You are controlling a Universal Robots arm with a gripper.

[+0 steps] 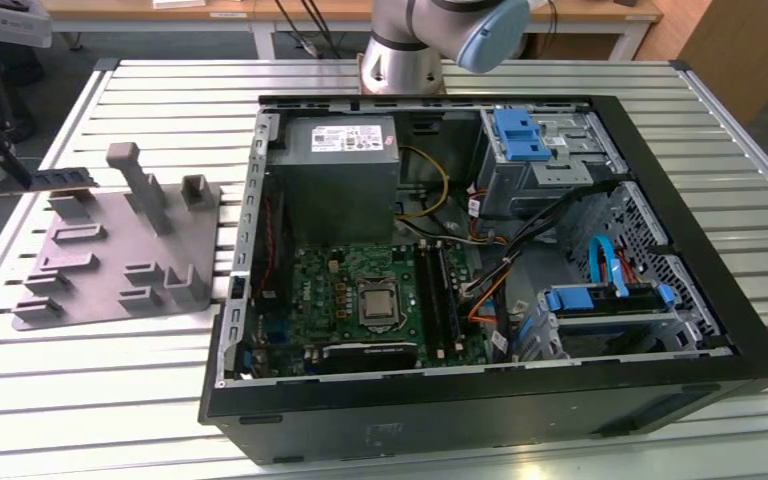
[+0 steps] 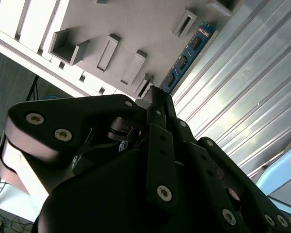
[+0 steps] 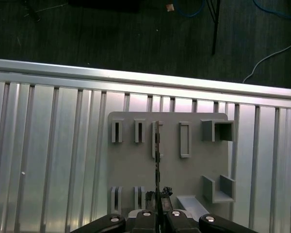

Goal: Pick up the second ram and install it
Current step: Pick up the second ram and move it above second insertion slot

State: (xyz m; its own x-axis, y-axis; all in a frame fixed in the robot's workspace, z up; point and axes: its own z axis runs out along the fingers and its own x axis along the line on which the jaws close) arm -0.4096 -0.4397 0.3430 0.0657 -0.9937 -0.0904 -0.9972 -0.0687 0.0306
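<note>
The ram (image 2: 185,57) is pinched near its middle by the gripper (image 2: 156,97), jaws closed tight on it, out at the exterior view's left. It's held over the grey holder (image 3: 194,170) on the worktop (image 1: 131,400), well apart from the case (image 1: 491,400). It's fully lifted clear of the holder.

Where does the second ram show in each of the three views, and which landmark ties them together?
Exterior view: the second ram is at the exterior view's left, by the grey slotted tray.
Second wrist view: a blue stick reaching out from the gripper, alongside the tray.
First wrist view: edge-on, a thin line running from the gripper over the tray.
Shared landmark: the grey slotted tray.
</note>
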